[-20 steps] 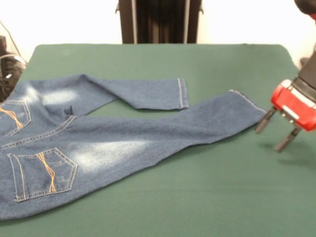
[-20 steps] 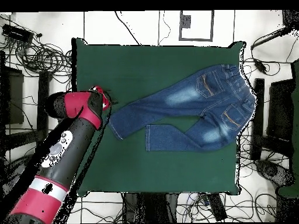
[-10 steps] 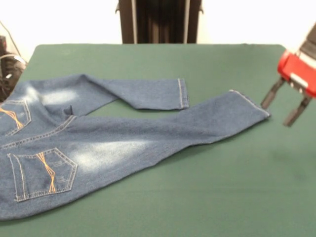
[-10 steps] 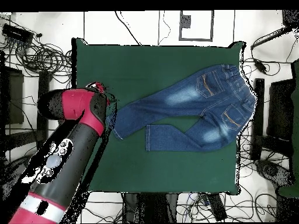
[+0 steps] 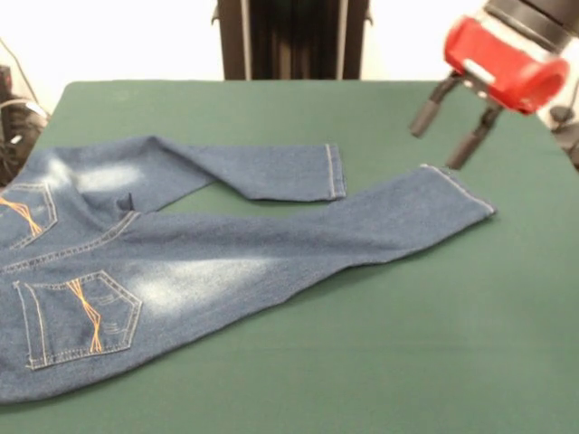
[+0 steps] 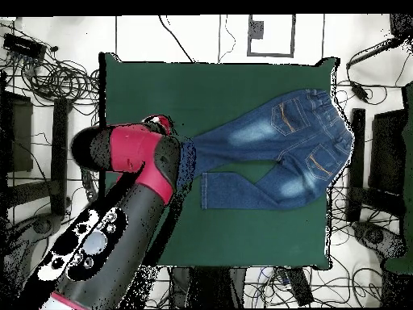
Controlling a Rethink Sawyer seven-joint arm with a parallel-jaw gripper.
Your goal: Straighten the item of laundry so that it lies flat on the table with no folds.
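Around the table (image 6: 210,89) we see a clutter of cables (image 6: 48,73) on the pale floor, thickest at the left side of the overhead view, with dark frames (image 6: 379,161) standing just off the right edge and a small dark square (image 6: 270,32) on the floor beyond the top edge. From the front view, a black upright column (image 5: 294,38) stands behind the far edge of the green cloth, and a few more wires (image 5: 14,117) show at the left edge.

Our gripper (image 5: 445,127) hangs above the table with its two dark fingers (image 5: 425,110) spread apart and nothing between them. It sits just beyond the hem of the longer leg, apart from the fabric. From overhead, the red and black arm (image 6: 121,210) is bulky and covers the left part of the table, hiding the end of that longer leg from us.

Our jeans (image 5: 181,262) lie on the table with the back pockets (image 5: 77,316) facing up, orange stitching showing. In the front view the waist end lies at the left and runs past the picture's edge; overhead it lies close to the table's right edge. One leg stretches long toward the gripper; the other, shorter in reach, bends away and ends at a pale-stitched hem (image 5: 335,172) near the table's middle. A wedge of green cloth shows between the two legs. Faded patches mark the seat and thighs.
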